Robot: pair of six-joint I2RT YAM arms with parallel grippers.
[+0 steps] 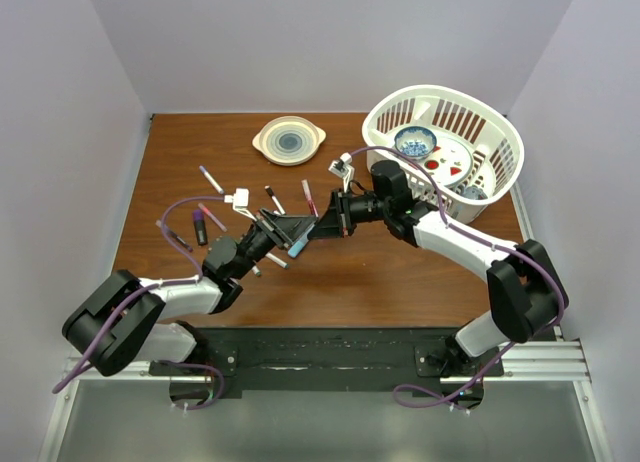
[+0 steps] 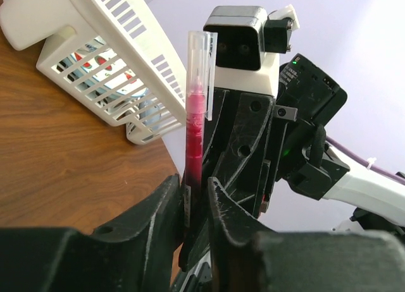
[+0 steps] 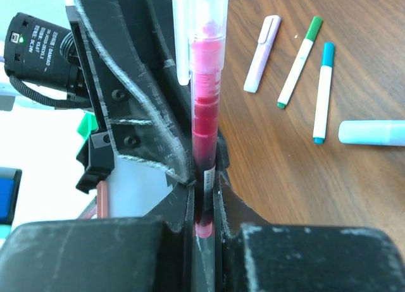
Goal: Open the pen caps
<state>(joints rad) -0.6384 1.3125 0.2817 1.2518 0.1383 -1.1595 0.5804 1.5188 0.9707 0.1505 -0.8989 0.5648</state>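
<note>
My left gripper (image 1: 283, 228) and right gripper (image 1: 320, 226) meet tip to tip over the table's middle. Only the right one is shut on a red pen (image 2: 195, 124) with a clear clipped cap (image 2: 201, 55). In the left wrist view the pen rises from between my left gripper (image 2: 195, 186) fingers, in front of the right gripper's body. In the right wrist view the same pen (image 3: 205, 115) stands pinched in my right gripper (image 3: 204, 194). Capped pens lie on the table: a green-capped one (image 3: 299, 62), a teal-capped one (image 3: 323, 93) and a lilac one (image 3: 261, 54).
A white basket (image 1: 500, 132) holding a bowl (image 1: 414, 140) stands at the back right. A cream plate (image 1: 289, 140) sits at the back centre. Several pens lie scattered left of the grippers, around a purple-tipped one (image 1: 210, 179). A light-blue piece (image 1: 297, 247) lies under the grippers.
</note>
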